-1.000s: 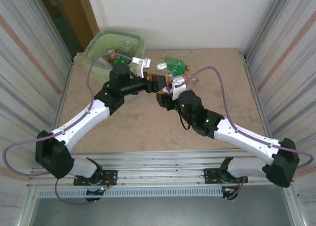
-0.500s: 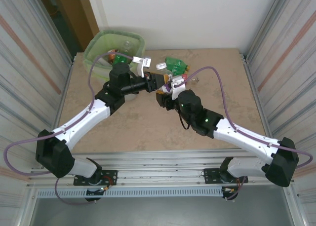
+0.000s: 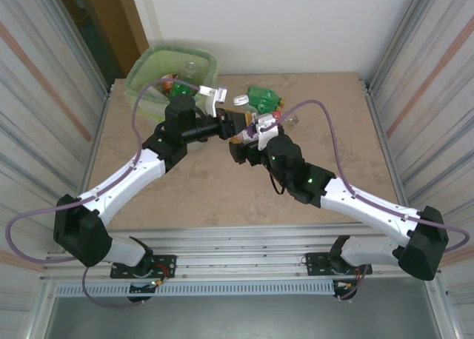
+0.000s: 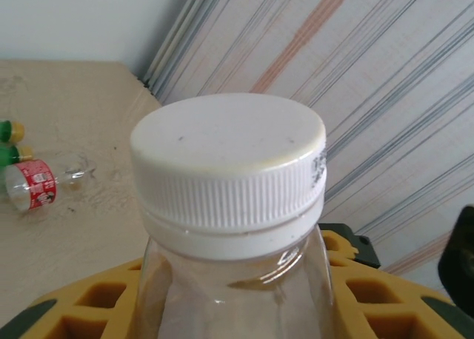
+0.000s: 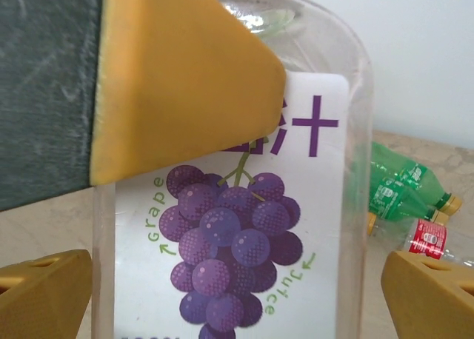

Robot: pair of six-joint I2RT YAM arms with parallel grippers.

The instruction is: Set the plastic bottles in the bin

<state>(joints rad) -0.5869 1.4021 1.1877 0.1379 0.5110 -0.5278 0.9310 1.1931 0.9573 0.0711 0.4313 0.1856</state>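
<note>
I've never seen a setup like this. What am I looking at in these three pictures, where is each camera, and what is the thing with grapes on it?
Those are two robot arms, the left arm and the right arm, bolted at the near edge of a table. The wide picture comes from a fixed camera above and behind them. The two close-ups come from small cameras on the wrists, so each sees its own yellow fingers. Both arms meet at one clear grape juice bottle with a white cap. The left gripper appears to clamp it; the right gripper has a finger on either side, though whether it presses is unclear. On the table lie green bottles and a red-labelled bottle. The bin at the far left corner already has bottles in it.
</note>
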